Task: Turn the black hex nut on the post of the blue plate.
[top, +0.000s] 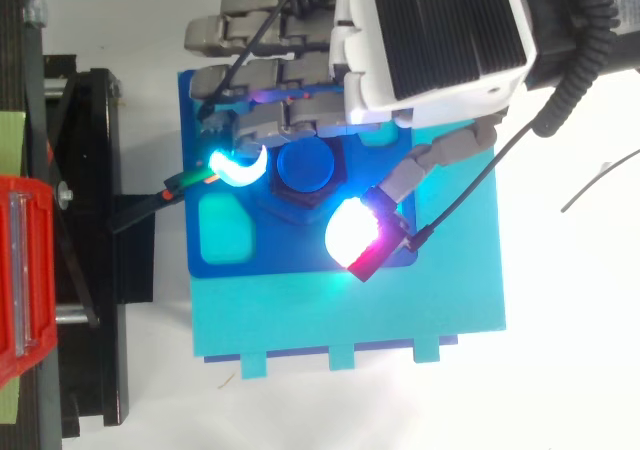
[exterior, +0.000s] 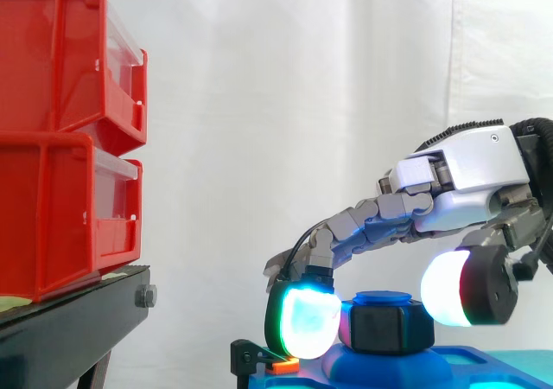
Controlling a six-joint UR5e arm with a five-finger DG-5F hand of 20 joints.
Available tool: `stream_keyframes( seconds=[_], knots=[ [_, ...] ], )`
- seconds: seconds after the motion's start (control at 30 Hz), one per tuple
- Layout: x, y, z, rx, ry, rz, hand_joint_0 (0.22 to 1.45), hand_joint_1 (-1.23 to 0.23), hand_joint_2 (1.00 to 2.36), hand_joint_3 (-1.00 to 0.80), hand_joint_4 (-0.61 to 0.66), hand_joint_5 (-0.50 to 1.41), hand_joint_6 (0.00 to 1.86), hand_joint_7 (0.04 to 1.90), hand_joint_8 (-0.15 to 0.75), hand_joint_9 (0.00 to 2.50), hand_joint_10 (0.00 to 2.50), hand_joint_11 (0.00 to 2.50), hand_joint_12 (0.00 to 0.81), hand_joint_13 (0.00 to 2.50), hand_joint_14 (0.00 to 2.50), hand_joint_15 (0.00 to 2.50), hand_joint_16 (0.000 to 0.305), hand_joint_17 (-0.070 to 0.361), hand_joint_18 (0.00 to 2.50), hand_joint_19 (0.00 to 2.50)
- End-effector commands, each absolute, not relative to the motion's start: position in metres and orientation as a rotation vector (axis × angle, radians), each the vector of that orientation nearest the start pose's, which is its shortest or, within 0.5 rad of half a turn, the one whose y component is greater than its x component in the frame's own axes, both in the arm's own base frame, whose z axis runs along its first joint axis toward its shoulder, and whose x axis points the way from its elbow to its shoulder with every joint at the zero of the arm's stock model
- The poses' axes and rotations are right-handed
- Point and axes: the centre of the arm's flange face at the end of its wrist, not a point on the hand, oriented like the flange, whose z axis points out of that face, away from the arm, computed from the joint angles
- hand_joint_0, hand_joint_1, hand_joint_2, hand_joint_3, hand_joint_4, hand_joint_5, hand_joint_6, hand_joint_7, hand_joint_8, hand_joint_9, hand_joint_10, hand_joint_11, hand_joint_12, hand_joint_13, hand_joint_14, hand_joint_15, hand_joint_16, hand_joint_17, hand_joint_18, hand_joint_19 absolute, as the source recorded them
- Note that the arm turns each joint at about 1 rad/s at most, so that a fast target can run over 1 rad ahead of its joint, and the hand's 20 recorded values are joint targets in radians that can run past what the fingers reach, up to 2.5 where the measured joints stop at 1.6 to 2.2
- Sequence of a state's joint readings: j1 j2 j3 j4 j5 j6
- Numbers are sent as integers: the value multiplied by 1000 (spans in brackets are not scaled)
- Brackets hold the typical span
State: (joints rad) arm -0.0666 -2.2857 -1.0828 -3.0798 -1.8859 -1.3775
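The black nut (exterior: 386,327) sits on its post (top: 303,165) in the middle of the blue plate (top: 280,255), and my hand (exterior: 467,177) curls round it, pads on opposite sides. I'd press both pads onto the flats and twist squarely about the post to avoid slipping.

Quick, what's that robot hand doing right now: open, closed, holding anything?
Hand: open around the black hex nut, finger pad on one side, thumb pad on the other.
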Motion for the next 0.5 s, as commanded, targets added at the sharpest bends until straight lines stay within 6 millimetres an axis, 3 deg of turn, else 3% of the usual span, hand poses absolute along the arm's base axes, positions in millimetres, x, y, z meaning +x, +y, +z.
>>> stream_keyframes(
  seconds=[0.0, 0.2, 0.47],
  knots=[
    [730, -151, 282, -8, 1741, 367, 367, -635, 1000, -500, 247, -195, 502, 975, 247, 290, 4, 106, 363, 80, 0, 57, 64, 145, 3, 240],
    [730, -152, 282, -7, 1739, 366, 382, -853, 1000, -500, 240, -204, 502, 1009, 238, 311, 6, 162, 354, 97, 1, 52, 63, 142, 48, 218],
    [730, -152, 282, -7, 1739, 366, 444, -766, 1000, -500, 216, -197, 502, 1046, 218, 326, 9, 178, 329, 99, 2, 57, 58, 130, 46, 212]
  ],
)
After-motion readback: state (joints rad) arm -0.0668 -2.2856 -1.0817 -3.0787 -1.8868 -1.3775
